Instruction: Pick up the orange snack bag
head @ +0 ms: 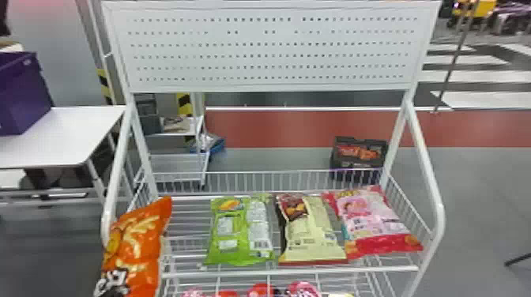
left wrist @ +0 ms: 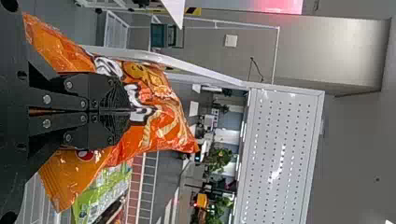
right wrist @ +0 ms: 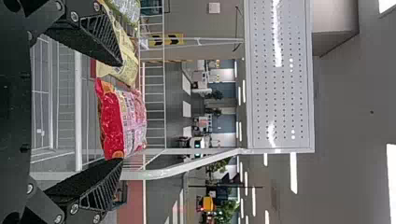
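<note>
The orange snack bag, held up at the left edge of the rack, looks light, slick and crushable, so the left gripper, its fingers closed on the bag's middle, should pinch gently there.

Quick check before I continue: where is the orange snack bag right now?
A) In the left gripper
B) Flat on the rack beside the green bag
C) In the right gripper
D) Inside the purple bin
A: the left gripper's fingers are closed on the orange snack bag.
</note>
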Robot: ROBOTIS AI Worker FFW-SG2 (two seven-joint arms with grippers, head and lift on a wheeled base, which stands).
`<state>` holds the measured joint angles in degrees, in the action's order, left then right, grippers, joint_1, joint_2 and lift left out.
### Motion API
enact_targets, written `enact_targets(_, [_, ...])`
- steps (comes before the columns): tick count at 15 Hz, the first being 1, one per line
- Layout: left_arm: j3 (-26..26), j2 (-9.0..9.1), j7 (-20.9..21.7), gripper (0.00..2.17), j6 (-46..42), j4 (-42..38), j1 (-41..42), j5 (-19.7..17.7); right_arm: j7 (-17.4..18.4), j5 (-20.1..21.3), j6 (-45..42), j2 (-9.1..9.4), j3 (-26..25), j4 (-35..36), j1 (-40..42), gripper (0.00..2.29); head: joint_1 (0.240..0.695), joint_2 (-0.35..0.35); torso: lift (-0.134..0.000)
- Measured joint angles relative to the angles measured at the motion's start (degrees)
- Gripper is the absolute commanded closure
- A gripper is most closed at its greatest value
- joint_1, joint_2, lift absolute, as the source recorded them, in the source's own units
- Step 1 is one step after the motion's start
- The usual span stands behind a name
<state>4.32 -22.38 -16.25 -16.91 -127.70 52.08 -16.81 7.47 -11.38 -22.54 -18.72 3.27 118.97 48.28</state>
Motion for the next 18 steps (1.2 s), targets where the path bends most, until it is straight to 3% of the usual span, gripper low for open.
enact_targets(10, [0.92,0.04,-0.09,1.87,-8.55,1.66,4.95,1.69,0.00,-0.31,-0.54,-0.17,0.20,0.02,0.07,0.17,0.499,0.000,0.000])
enact_targets(18, [0.86,-0.04,0.27,1.87,-9.77,2.12,5.57,2.13,0.00,-0.32,-1.17,-0.35,0.40,0.30,0.32,0.17,0.499,0.000,0.000])
